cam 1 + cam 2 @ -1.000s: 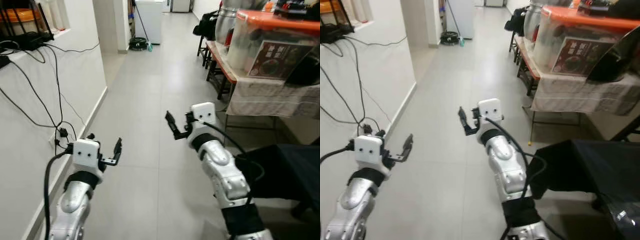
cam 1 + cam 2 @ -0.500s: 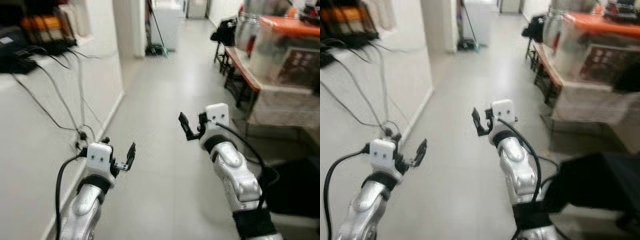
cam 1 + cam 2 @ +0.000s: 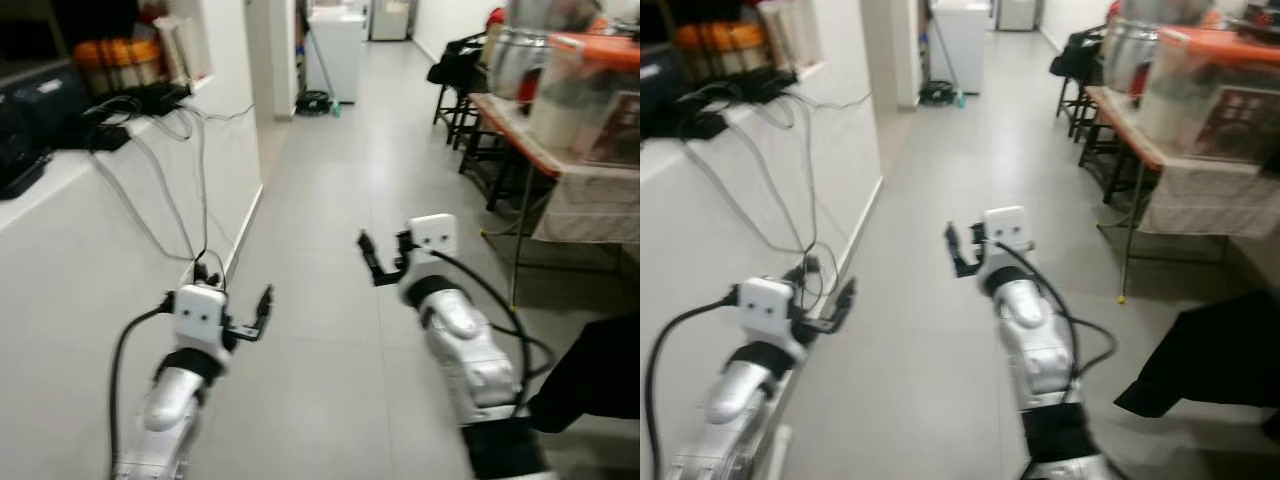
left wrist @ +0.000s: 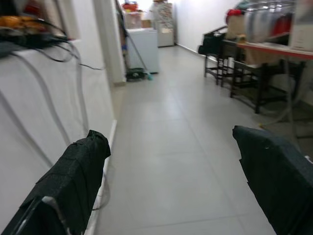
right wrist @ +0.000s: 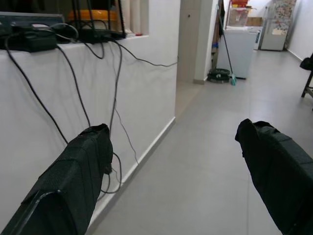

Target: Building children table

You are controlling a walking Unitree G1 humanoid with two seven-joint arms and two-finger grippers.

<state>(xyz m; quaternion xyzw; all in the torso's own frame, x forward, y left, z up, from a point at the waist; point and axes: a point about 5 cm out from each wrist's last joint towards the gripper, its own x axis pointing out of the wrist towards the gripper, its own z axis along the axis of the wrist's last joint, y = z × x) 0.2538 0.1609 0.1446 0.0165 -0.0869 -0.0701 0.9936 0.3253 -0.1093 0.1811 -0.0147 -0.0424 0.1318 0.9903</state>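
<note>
- The left claw (image 3: 262,312) is held out over the grey tiled floor (image 3: 320,200) of a corridor, its black fingers (image 4: 73,181) spread wide and holding nothing.
- The right claw (image 3: 372,262) is raised a little higher, likewise spread and holding nothing.
- Black cables (image 3: 165,190) hang down the white wall (image 3: 90,270) on the left.
- A cloth-covered tabletop (image 3: 560,160) on the right carries clear plastic containers (image 3: 580,90).

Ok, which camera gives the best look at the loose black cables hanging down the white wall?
The right wrist view: the black cables drape sharply from the ledge down the white wall. Both eye views show them smaller and softer; the left wrist view catches them blurred at its edge.
</note>
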